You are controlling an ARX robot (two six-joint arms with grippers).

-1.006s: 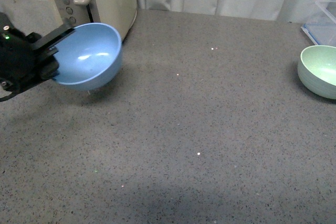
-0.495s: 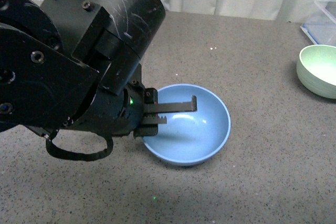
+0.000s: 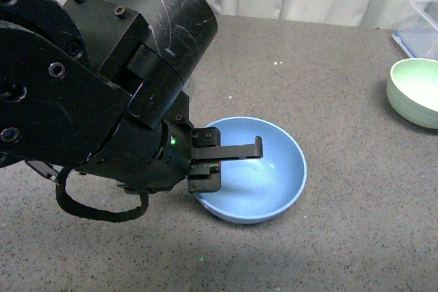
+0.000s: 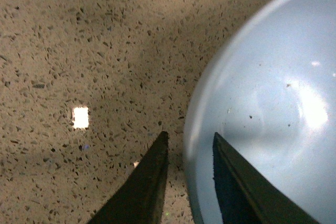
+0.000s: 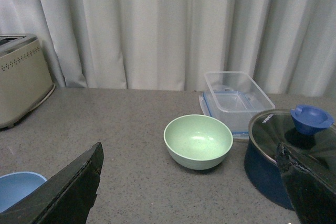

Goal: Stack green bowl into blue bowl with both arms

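The light blue bowl sits upright on the grey counter, near the middle. My left gripper is open and straddles its near-left rim, one finger inside and one outside. In the left wrist view the rim of the blue bowl runs between the fingers of the left gripper. The pale green bowl stands at the far right. In the right wrist view the green bowl lies ahead of my open, empty right gripper, well apart from it. The right gripper does not show in the front view.
A cream toaster stands at the back left. A clear plastic box sits behind the green bowl, and a dark blue pot with a glass lid is close beside it. The left arm hides much of the left counter.
The left arm carried the blue bowl from beside the toaster to the counter's middle and set it down. Its jaws have since spread apart round the rim.
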